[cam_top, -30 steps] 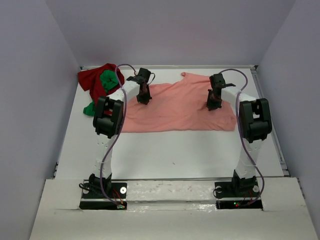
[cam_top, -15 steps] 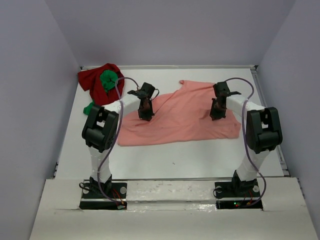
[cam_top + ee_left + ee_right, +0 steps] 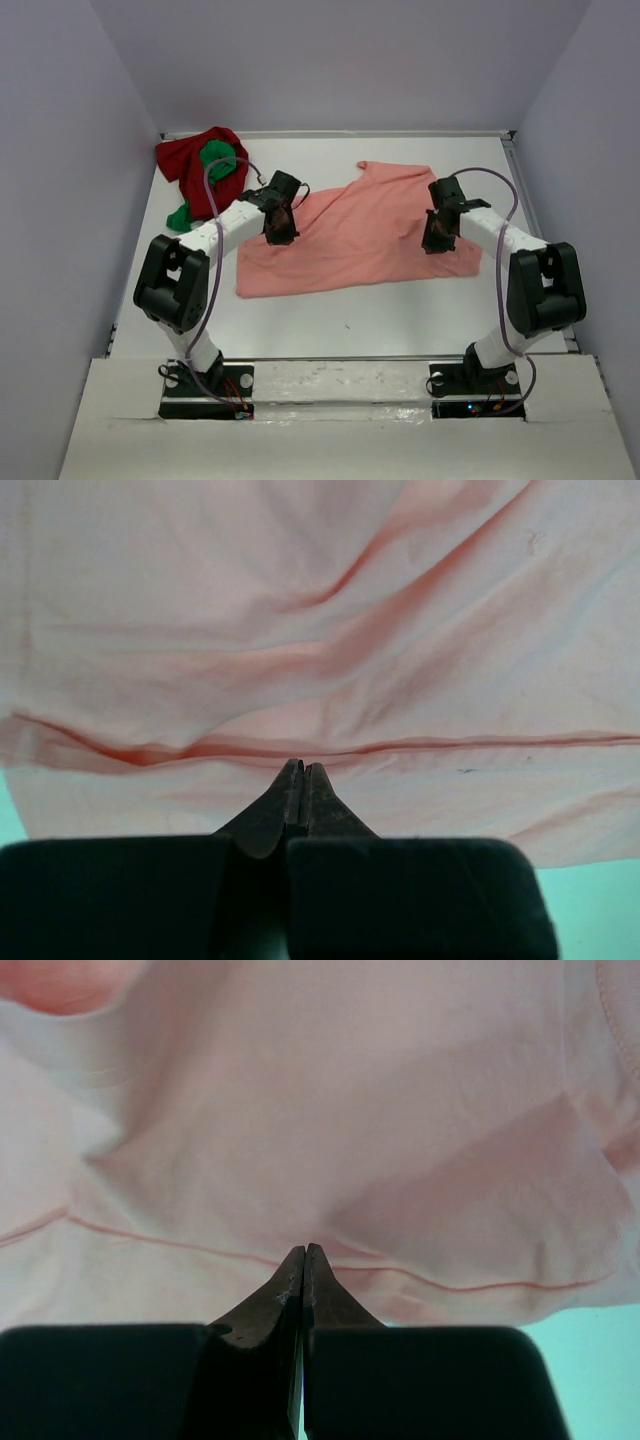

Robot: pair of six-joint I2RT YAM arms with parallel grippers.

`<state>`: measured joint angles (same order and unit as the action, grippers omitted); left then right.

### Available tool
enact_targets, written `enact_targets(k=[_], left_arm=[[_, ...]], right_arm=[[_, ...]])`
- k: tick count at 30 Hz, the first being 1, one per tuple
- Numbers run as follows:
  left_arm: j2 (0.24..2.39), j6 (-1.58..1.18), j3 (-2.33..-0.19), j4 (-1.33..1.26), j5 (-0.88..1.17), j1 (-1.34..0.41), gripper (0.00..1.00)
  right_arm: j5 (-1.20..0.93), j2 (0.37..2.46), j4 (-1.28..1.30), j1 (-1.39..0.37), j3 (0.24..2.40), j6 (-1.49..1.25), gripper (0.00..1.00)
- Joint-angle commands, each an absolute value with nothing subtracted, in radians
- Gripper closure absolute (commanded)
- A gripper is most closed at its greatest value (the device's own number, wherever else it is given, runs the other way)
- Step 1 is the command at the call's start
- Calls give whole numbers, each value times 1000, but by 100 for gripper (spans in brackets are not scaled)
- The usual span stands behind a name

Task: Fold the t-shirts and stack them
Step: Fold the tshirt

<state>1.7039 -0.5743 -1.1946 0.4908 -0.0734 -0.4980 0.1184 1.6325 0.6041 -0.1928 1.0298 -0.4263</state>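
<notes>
Top external: the salmon-pink t-shirt [image 3: 350, 240] lies rumpled across the middle of the white table [image 3: 350, 315], one corner peaking toward the far edge. We see a wide strip of bare tabletop between its near edge and our arm bases, and a narrower one behind it. Its right side sits near the right rim; its left side stops well short of the left rim.

The dark red t-shirt [image 3: 185, 160] is bunched in the far-left corner against the walls [image 3: 80, 150]. The green t-shirt [image 3: 216, 160] is crumpled on it and spills down its near side. Our left arm covers the gap to the pink shirt, so we can't tell whether they touch.

The left gripper [image 3: 281, 228] is over the pink shirt's left part and the right gripper [image 3: 436, 238] over its right part. In both wrist views the jaws are pressed together, tips empty just above the pink cloth [image 3: 303, 770] [image 3: 304, 1252]. The fabric is thin, matte knit with soft diagonal creases; a stitched hem shows in the right wrist view.
</notes>
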Motion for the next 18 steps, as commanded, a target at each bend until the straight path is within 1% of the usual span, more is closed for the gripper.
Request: enact_targets(k=[1, 3, 4, 5, 6, 7, 8, 10, 11, 12, 14, 18], left_arm=[[1637, -565, -1322, 541, -204, -520, 100], [1664, -513, -1418, 572, -274, -526, 100], [1683, -490, -1458, 572, -299, -525, 100], [1704, -467, -1504, 604, -328, -523, 97], [1729, -409, -1596, 613, -365, -522, 88], [1790, -388, -1645, 649, -380, -503, 74], [1824, -367, -1702, 672, -371, -489, 68], [1883, -353, -1825, 693, -342, -460, 66], [1940, -353, -1860, 710, -313, -445, 66], [1985, -342, -1902, 707, -293, -419, 66], [2034, -339, -1952, 730, -250, -393, 66], [2135, -322, -2026, 742, -215, -341, 66]], right_arm=[[140, 1542, 612, -230, 1106, -407, 100], [143, 1546, 630, -230, 1173, -375, 100], [146, 1546, 630, -230, 1202, -374, 95], [156, 1574, 646, -230, 1238, -353, 87], [164, 1597, 652, -230, 1321, -339, 70], [164, 1662, 678, -230, 1374, -307, 61], [176, 1699, 699, -230, 1432, -299, 54], [210, 1771, 736, -230, 1549, -282, 51], [218, 1840, 764, -230, 1663, -270, 51], [231, 1870, 775, -230, 1714, -264, 51], [230, 1940, 805, -230, 1845, -247, 51], [207, 2008, 839, -230, 2006, -218, 51]])
